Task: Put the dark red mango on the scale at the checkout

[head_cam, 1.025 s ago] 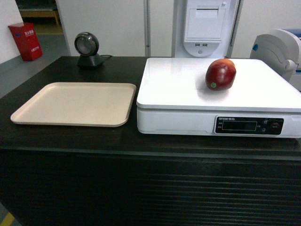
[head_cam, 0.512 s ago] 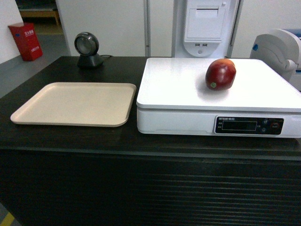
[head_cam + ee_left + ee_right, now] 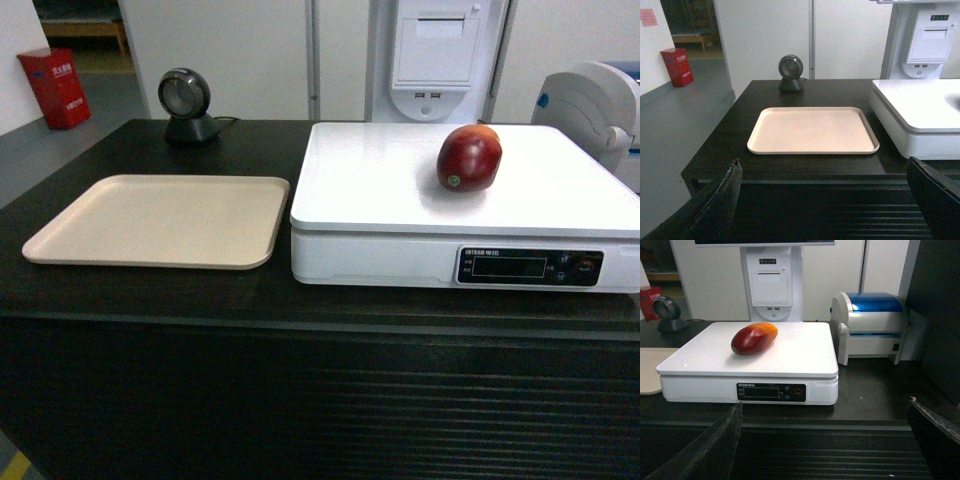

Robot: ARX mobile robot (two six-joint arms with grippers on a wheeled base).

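The dark red mango [image 3: 468, 158] [image 3: 754, 338] lies on its side on the white platform of the scale [image 3: 390, 180] [image 3: 800, 355], free of any gripper. The scale stands on the dark checkout [image 3: 300, 400] with its ribbed front. Neither gripper shows in the head view. In the left wrist view my left gripper [image 3: 825, 170] is open and empty, held back in front of the counter's edge. My right gripper [image 3: 825, 412] is likewise open and empty, facing the scale's display from in front of the counter.
A flat beige tray [image 3: 160, 220] [image 3: 812, 130] lies left of the scale. A round black scanner [image 3: 186, 105] stands at the back left. A white and blue printer [image 3: 872, 327] sits right of the scale, a white receipt unit [image 3: 435, 55] behind it.
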